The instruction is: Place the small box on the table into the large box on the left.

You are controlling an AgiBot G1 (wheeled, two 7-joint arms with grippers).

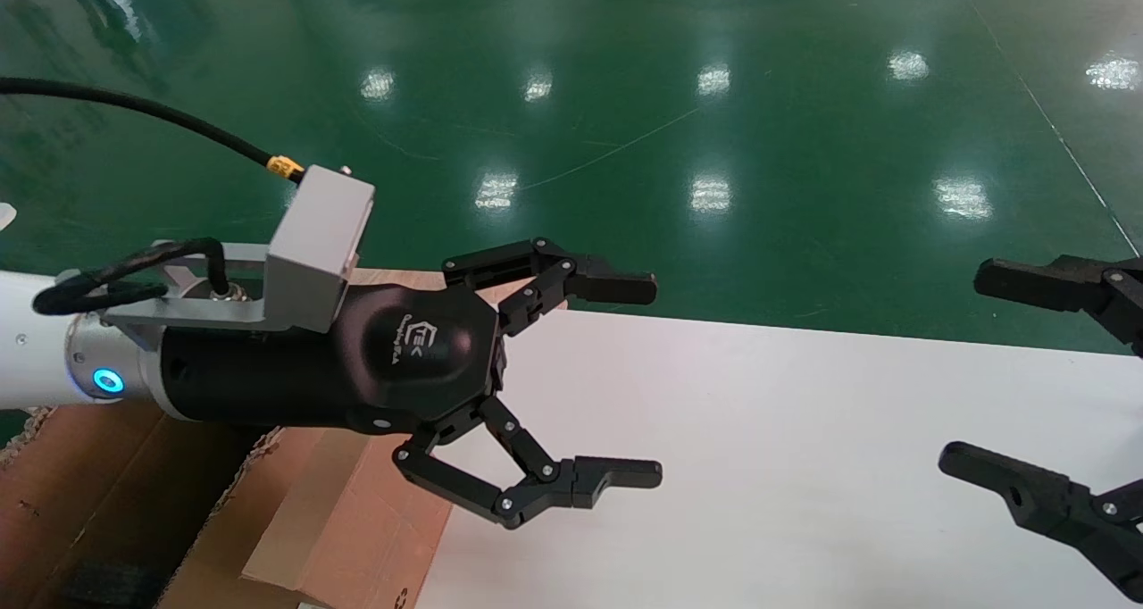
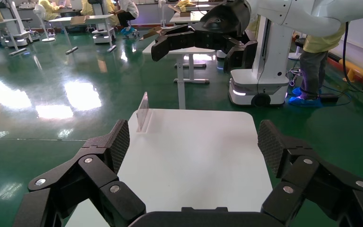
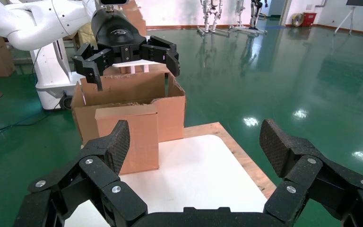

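The small box shows in the head and right wrist views. The large box (image 1: 107, 475) stands at the table's left end, tall and brown with ragged edges, and the small box stands on the table (image 1: 804, 466) beside it. My left gripper (image 1: 656, 381) hovers open and empty at the box's table side, its fingers reaching over the white top. From the right wrist it appears above the large box (image 3: 170, 109). My right gripper (image 1: 960, 368) hangs open and empty over the table's right part. In each wrist view the textured pads (image 2: 120, 142) (image 3: 120, 139) stand wide apart over bare table.
A clear acrylic stand (image 2: 142, 113) sits upright near one table edge. A pale plywood board (image 3: 246, 161) juts out beside the table. Black foam (image 1: 107, 582) lies inside the large box. Glossy green floor surrounds everything, with a person (image 2: 312, 61) standing farther off.
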